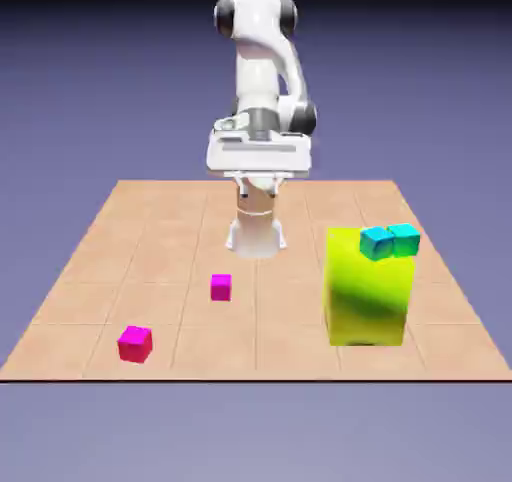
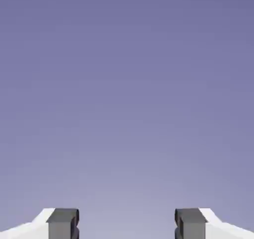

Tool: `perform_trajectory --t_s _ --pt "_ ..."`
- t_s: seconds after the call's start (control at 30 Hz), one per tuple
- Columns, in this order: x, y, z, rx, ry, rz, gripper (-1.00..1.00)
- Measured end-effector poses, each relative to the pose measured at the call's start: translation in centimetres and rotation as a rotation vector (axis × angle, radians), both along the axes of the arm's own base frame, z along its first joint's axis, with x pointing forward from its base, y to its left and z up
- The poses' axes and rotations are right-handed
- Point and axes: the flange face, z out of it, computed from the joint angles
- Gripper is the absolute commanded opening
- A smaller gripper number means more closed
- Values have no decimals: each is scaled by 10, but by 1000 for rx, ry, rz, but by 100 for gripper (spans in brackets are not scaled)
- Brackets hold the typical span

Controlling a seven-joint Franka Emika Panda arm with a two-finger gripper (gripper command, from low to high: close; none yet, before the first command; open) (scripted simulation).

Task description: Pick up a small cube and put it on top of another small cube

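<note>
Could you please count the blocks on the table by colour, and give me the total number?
Purplish magenta small cube: 1
Hot-pink small cube: 1
Teal small cubes, on top of the big block: 2
Yellow-green big block: 1
Total: 5 blocks

The small cube (image 1: pixel 221 287) I am after is plain purplish magenta. It sits flat on the bench, left of centre in the exterior view. The hot-pink cube (image 1: pixel 135 343), alike in size, lies at lower left.
</note>
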Motion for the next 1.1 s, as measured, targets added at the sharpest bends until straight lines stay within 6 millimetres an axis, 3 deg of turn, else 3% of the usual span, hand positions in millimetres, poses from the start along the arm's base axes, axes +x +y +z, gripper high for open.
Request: perform_trajectory --t_s 0.23,0.5,0.77,1.1 --pt "40 -15 -78 -3 413 1 0" --pt "56 -35 -174 -8 885 2 0" --pt "45 -58 -263 -10 1355 -8 0" --pt "5 -89 -351 -3 1938 -54 0"
